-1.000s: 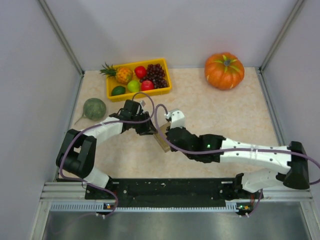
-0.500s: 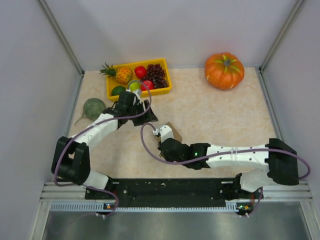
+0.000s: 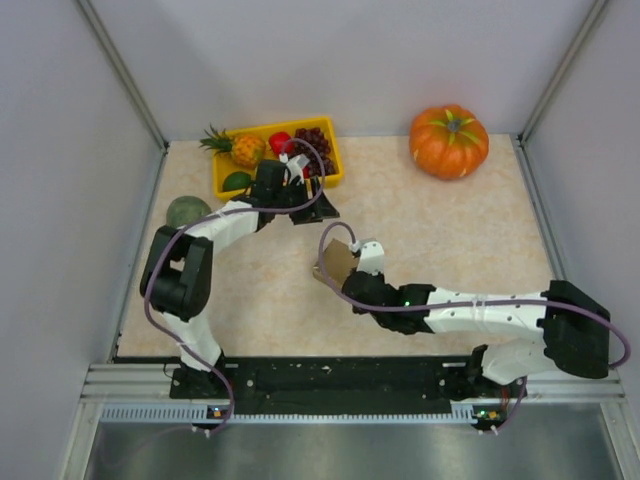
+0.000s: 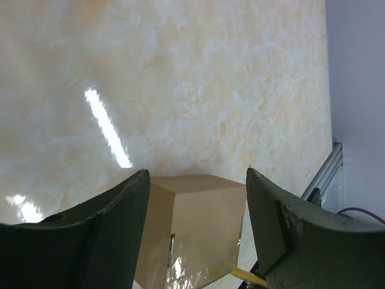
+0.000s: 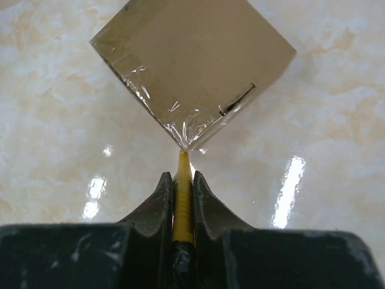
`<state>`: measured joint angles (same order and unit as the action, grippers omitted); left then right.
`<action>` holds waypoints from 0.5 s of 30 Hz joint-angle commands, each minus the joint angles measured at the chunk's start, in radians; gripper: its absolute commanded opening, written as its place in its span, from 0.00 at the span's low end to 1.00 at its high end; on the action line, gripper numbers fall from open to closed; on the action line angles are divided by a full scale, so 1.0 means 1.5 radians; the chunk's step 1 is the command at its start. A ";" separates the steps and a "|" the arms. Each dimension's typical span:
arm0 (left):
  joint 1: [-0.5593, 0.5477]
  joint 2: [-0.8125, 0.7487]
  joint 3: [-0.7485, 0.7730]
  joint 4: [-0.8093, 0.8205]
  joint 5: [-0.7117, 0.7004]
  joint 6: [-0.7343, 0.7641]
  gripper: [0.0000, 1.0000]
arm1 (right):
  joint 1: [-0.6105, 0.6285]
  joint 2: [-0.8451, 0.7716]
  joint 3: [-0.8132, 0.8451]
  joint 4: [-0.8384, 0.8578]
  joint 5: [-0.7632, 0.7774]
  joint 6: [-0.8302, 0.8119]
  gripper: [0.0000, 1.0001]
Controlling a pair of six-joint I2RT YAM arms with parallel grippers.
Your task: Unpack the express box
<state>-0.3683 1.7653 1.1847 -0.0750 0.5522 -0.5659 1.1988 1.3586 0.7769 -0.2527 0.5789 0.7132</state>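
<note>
The express box (image 3: 334, 262) is a small brown cardboard box lying on the marble table, one corner turned toward my right arm. Its lid is closed, with clear tape across it (image 5: 192, 66). My right gripper (image 5: 180, 177) is shut on a yellow cutter (image 5: 182, 198), and the cutter's tip touches the box's near taped corner. In the top view the right gripper (image 3: 353, 284) sits just right of and below the box. My left gripper (image 4: 195, 174) is open and empty, held above and behind the box (image 4: 198, 229); in the top view the left gripper (image 3: 314, 208) is near the tray.
A yellow fruit tray (image 3: 222, 186) with a pineapple, grapes and apples stands at the back left. An orange pumpkin (image 3: 449, 140) sits at the back right. A green melon (image 3: 187, 211) lies by the left wall. Grey walls close in three sides.
My left gripper has drawn back from the box toward the yellow tray. My right gripper has shifted with the cutter and now points its tip at the box's corner. The box has moved slightly.
</note>
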 commanded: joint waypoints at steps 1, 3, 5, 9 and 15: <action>-0.007 0.067 0.062 0.118 0.109 -0.019 0.69 | -0.024 -0.069 -0.020 -0.017 0.074 0.055 0.00; -0.016 0.100 0.081 0.136 0.132 -0.027 0.69 | -0.037 -0.078 -0.029 -0.017 0.087 0.060 0.00; -0.028 0.118 0.096 0.143 0.160 -0.020 0.70 | -0.067 -0.080 -0.034 -0.012 0.083 0.057 0.00; -0.043 0.147 0.101 0.137 0.187 0.017 0.70 | -0.107 -0.073 -0.043 0.052 0.082 0.021 0.00; -0.044 0.149 0.068 0.080 0.170 0.078 0.68 | -0.168 -0.045 -0.058 0.129 0.057 -0.015 0.00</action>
<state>-0.4412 2.0064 1.2980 0.0635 0.7979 -0.5426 0.9989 1.2694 0.7017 -0.1925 0.6605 0.7353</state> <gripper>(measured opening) 0.694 0.077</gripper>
